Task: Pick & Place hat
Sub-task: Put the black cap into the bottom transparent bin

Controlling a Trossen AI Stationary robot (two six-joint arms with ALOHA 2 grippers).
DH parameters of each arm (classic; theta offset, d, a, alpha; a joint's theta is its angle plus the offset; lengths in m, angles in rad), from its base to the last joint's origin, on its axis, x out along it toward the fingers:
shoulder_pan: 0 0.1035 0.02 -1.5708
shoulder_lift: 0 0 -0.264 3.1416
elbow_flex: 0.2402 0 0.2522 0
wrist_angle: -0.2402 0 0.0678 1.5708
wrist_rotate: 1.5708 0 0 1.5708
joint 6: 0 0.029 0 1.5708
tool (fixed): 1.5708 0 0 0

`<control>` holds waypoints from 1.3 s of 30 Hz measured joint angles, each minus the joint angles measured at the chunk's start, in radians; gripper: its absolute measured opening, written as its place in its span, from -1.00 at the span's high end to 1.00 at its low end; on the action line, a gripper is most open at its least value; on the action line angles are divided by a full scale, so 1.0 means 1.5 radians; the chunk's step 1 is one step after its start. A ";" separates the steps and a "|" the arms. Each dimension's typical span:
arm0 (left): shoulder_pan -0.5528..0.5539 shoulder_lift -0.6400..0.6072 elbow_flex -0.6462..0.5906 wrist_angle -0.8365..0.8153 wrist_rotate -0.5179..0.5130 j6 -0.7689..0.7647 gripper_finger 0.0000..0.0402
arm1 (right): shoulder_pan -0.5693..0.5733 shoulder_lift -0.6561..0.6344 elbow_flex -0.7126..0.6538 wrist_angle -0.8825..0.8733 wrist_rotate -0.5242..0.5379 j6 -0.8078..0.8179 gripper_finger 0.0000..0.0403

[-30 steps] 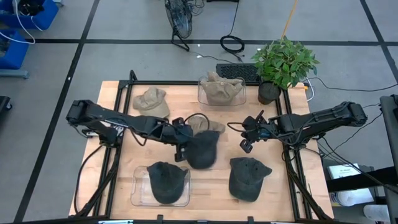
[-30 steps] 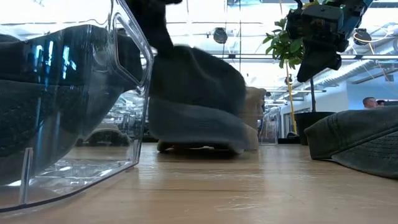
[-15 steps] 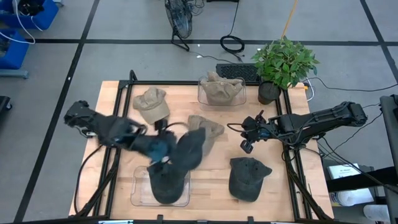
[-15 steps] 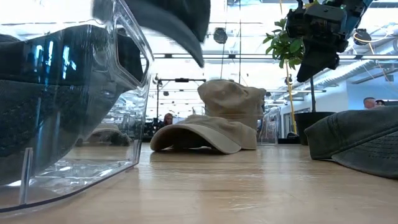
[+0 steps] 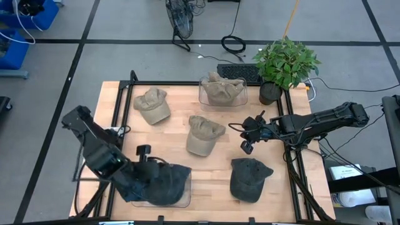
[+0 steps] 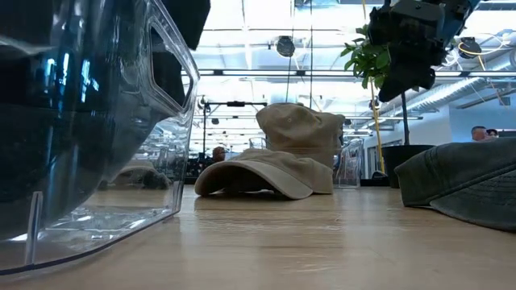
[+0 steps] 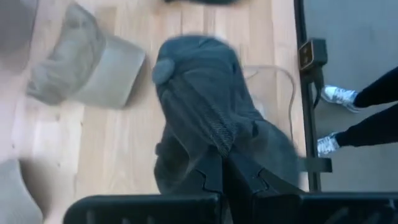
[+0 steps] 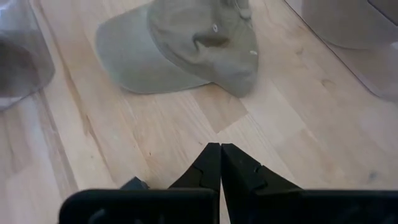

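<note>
**Dark hat over the front bin**

At the front left of the table, the left claw is at the clear bin, fingers pinched tight on a dark hat. From above, that hat spreads over the bin, and whether it is inside or above it is hard to say. A second dark cap may lie under it, but the arm and the held hat cover that spot, so no count there. The left wrist view shows the dark hat draping away from the closed fingertips.

The low view gives little help: the bin wall fills the left side, dark shapes smeared behind the plastic.

Counting what is plain: three tan hats. One sits mid-table, one toward the back left, one in the clear bin at the back. One more dark hat lies front right, cut off at the edge in the low view.

The right claw hangs above the table's right side, fingers closed together and empty, with the middle tan hat ahead of it. A potted plant stands at the back right corner.
</note>
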 joint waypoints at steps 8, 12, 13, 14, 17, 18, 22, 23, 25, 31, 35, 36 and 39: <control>-0.015 0.038 -0.106 0.070 0.025 -0.047 0.97 | 0.000 0.000 0.000 0.030 0.000 0.000 1.00; -0.019 0.047 -0.153 0.112 0.025 -0.090 0.97 | 0.000 0.000 0.000 0.030 0.000 0.001 1.00; -0.019 0.047 -0.160 0.111 0.025 -0.111 0.97 | 0.000 0.000 0.000 0.030 0.000 0.001 1.00; -0.019 0.047 -0.168 0.107 0.025 -0.131 0.97 | 0.000 0.000 0.000 0.030 0.000 0.001 1.00; -0.019 0.047 -0.189 0.090 0.025 -0.188 0.91 | 0.000 0.000 0.000 0.030 0.000 0.001 1.00; -0.018 0.048 -0.191 0.081 0.025 -0.212 0.87 | 0.000 0.000 0.000 0.030 0.000 0.001 1.00; -0.018 0.048 -0.191 0.035 0.025 -0.291 0.64 | 0.000 0.000 0.000 0.030 0.000 0.000 1.00; -0.018 0.048 -0.191 0.029 0.026 -0.299 0.57 | 0.000 0.000 0.000 0.030 0.000 0.000 1.00; -0.018 0.047 -0.191 0.021 0.037 -0.312 0.42 | 0.000 0.000 0.000 0.030 0.000 -0.001 1.00; -0.011 0.047 -0.191 -0.011 0.089 -0.364 -0.07 | 0.000 0.000 0.000 0.030 -0.001 -0.015 1.00; -0.003 0.031 -0.189 -0.023 0.101 -0.388 -0.36 | 0.000 0.000 0.000 0.029 -0.002 -0.023 1.00; 0.001 0.026 -0.187 -0.027 0.101 -0.396 -0.42 | 0.000 0.000 0.000 0.029 -0.002 -0.025 1.00; 0.010 0.004 -0.184 -0.022 0.102 -0.410 -0.54 | 0.000 0.000 0.000 0.029 -0.002 -0.034 1.00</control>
